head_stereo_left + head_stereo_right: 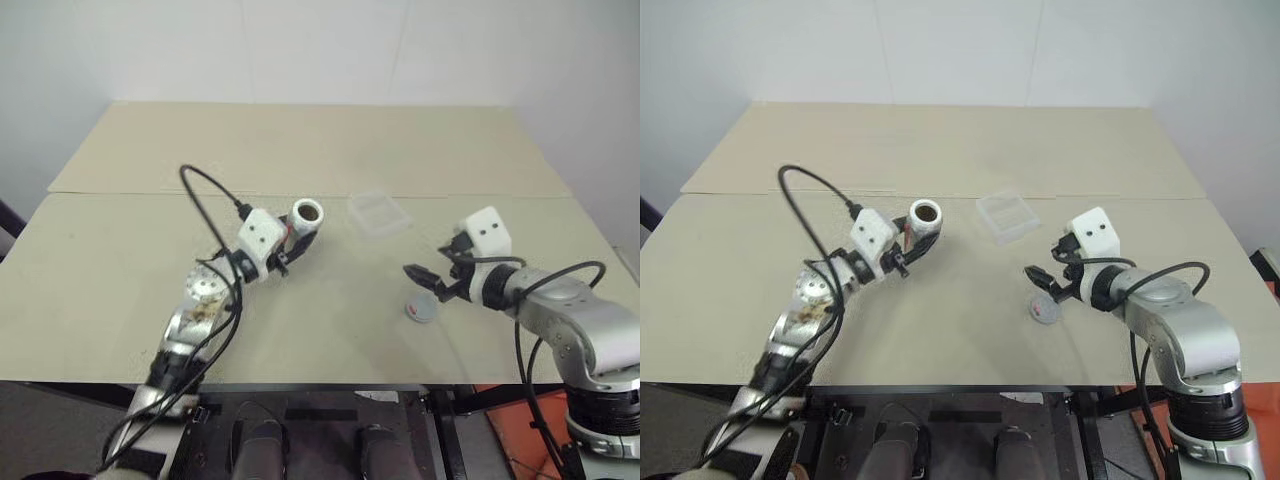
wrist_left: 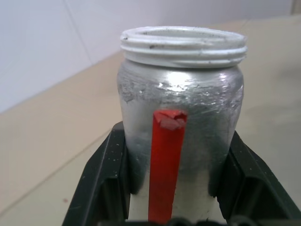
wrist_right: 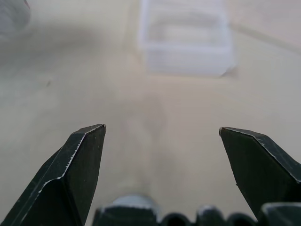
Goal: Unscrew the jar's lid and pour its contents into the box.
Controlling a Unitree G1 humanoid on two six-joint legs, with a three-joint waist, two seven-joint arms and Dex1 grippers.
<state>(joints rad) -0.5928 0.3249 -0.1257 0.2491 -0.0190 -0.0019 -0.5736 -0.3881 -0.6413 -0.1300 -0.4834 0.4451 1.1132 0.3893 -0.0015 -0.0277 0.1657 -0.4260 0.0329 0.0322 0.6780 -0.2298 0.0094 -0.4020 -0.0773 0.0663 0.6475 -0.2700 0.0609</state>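
The jar [image 2: 181, 122] sits between the two black fingers [image 2: 106, 181] of the left gripper [image 1: 288, 243], which are clamped on its lower body, one on each side, with the red strip on its wall facing the wrist camera. Its threaded white neck rises clear of the fingertips, uncapped (in the head views the mouth shows as a dark round opening, tilted up and toward the box). The jar is held off the table [image 1: 330, 150], over the middle of it and a little to the robot's left.

The lid [image 1: 421, 310] lies flat on the table, close below and just in front of the right gripper [image 1: 428, 282]. That gripper's fingers [image 3: 75, 169] stand wide apart and hold nothing; they point across the table toward the box [image 1: 378, 213], which stands well beyond them, between the two grippers and farther from the robot than either.

The inside of the jar is dark, so what it holds cannot be made out. The jar's base is cut off in the left wrist view, hidden behind the gripper. The box is clear plastic and faint against the pale table; whether anything lies in it cannot be told. In the right wrist view a pale rounded shape near the fingers' base may be the lid, but that is uncertain.

Counted: one jar, one lid, one box, two grippers.
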